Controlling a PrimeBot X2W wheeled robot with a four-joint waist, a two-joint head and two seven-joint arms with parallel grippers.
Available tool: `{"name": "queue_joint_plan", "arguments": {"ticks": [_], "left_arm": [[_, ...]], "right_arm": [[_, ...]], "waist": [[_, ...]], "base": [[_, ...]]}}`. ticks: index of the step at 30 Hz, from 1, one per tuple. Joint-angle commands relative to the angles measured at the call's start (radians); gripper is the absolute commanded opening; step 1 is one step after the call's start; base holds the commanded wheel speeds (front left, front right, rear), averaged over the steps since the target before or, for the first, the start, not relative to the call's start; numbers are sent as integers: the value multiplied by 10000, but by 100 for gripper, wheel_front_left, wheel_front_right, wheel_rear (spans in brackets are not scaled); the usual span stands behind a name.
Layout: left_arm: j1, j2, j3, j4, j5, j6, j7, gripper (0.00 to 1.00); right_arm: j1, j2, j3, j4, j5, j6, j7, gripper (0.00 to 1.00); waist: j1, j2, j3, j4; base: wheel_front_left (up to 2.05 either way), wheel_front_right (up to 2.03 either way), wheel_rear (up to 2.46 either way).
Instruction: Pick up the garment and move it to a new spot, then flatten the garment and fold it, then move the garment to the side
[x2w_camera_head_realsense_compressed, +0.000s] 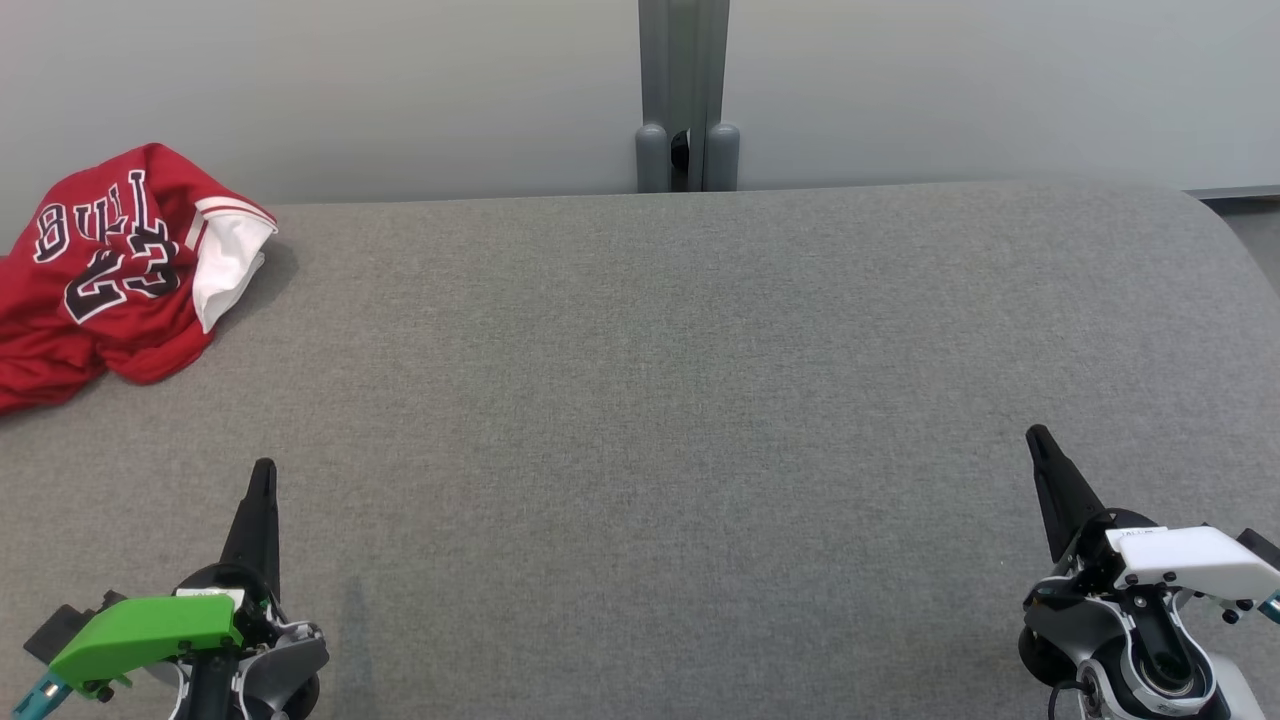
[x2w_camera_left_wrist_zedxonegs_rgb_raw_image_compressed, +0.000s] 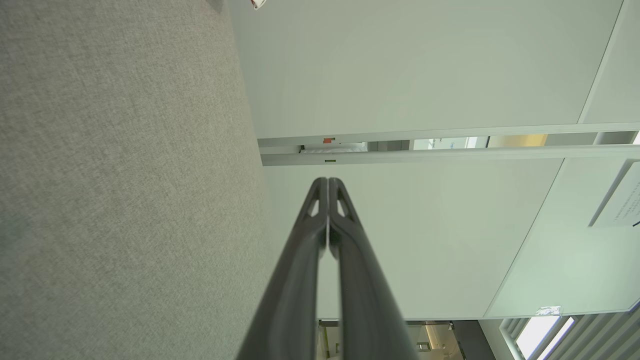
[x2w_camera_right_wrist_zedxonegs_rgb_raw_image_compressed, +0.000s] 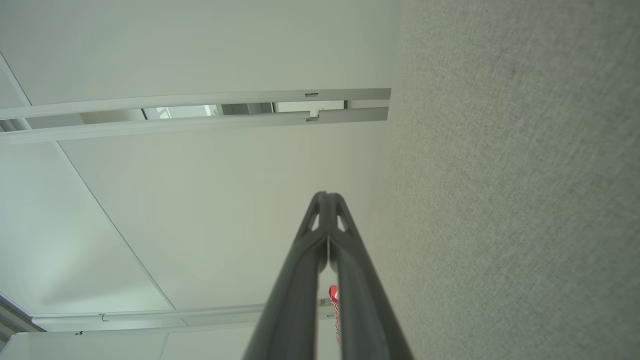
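Observation:
The garment (x2w_camera_head_realsense_compressed: 110, 275) is a red basketball jersey with black and white lettering and a white inside, lying crumpled at the far left of the grey table (x2w_camera_head_realsense_compressed: 660, 400). A red sliver of the garment (x2w_camera_right_wrist_zedxonegs_rgb_raw_image_compressed: 333, 300) peeks between the fingers in the right wrist view. My left gripper (x2w_camera_head_realsense_compressed: 264, 468) hovers near the front left, below the jersey and apart from it, shut and empty. Its fingers (x2w_camera_left_wrist_zedxonegs_rgb_raw_image_compressed: 327, 181) press together in the left wrist view. My right gripper (x2w_camera_head_realsense_compressed: 1036, 433) stands at the front right, shut on nothing, its fingers (x2w_camera_right_wrist_zedxonegs_rgb_raw_image_compressed: 325, 195) touching.
A pale wall rises behind the table, with a grey post (x2w_camera_head_realsense_compressed: 685, 95) at its middle. The table's right far corner (x2w_camera_head_realsense_compressed: 1215, 215) is rounded, with floor beyond it.

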Motion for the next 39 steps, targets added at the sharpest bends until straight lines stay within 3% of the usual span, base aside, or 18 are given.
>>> {"name": "queue_joint_plan", "arguments": {"ticks": [1, 4, 5, 17, 24, 39], "left_arm": [[-103, 9, 6, -16, -27, -13, 21, 0], [-103, 9, 6, -16, -27, -13, 21, 0], [0, 0, -1, 3, 1, 0, -2, 100], [396, -51, -459, 117, 189, 3, -438, 100], [493, -43, -619, -78, 882, 6, -769, 100], [657, -26, -1082, -1109, 3740, 391, -1390, 100]], "right_arm": [[-56, -43, -13, -43, 55, 4, 24, 0], [-56, -43, -13, -43, 55, 4, 24, 0], [1, 0, 1, 4, -1, 0, -2, 100], [425, 75, 287, 183, -169, -1, -439, 100], [527, 63, 345, 83, -594, -1, -770, 100], [739, 38, 344, -485, -3718, 0, -1392, 100]], "waist": [[0, 0, 0, 0], [0, 0, 0, 0], [0, 0, 0, 0], [0, 0, -17, 2], [0, 0, -36, 5], [0, 0, -101, 13]], "base": [[0, 0, 0], [0, 0, 0], [0, 0, 0], [0, 0, 0], [0, 0, 0], [0, 0, 0]]}}
